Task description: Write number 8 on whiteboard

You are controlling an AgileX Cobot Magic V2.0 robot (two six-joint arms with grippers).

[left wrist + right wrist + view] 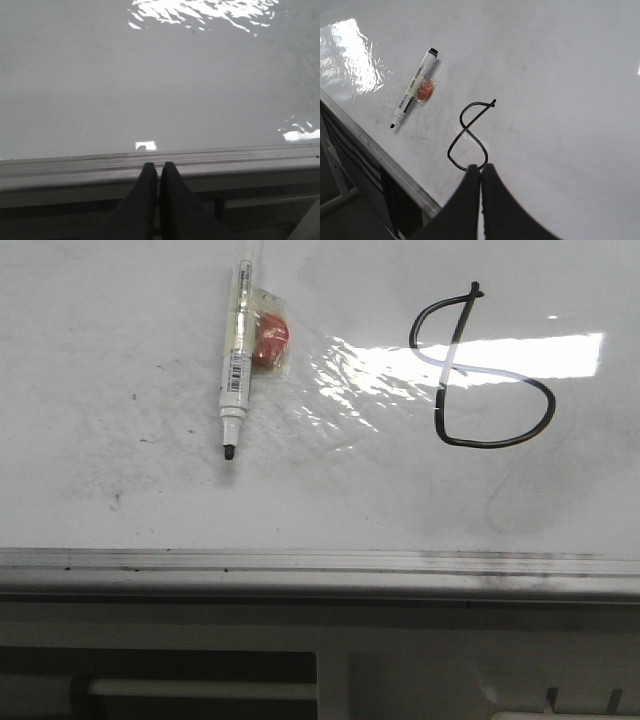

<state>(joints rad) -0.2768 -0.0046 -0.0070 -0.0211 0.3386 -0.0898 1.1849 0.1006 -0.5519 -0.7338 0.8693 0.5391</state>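
A thin black number 8 [478, 375] with a short tail on top is drawn on the right part of the glossy whiteboard [120, 360]; it also shows in the right wrist view [470, 135]. A white marker [236, 350], uncapped, tip toward the rail, lies on the board to the left of the 8, with a red object [270, 340] in clear wrap beside it. My right gripper [481, 167] is shut and empty, above the 8's lower loop. My left gripper [158, 165] is shut and empty over the board's rail [75, 167]. Neither gripper shows in the front view.
The silver-grey rail [300, 562] runs along the board's near edge, with a frame and crossbar below it. Grey smudges and specks mark the board's left part [150, 430]. Bright light glare [380, 370] lies between marker and 8. The marker also shows in the right wrist view [414, 86].
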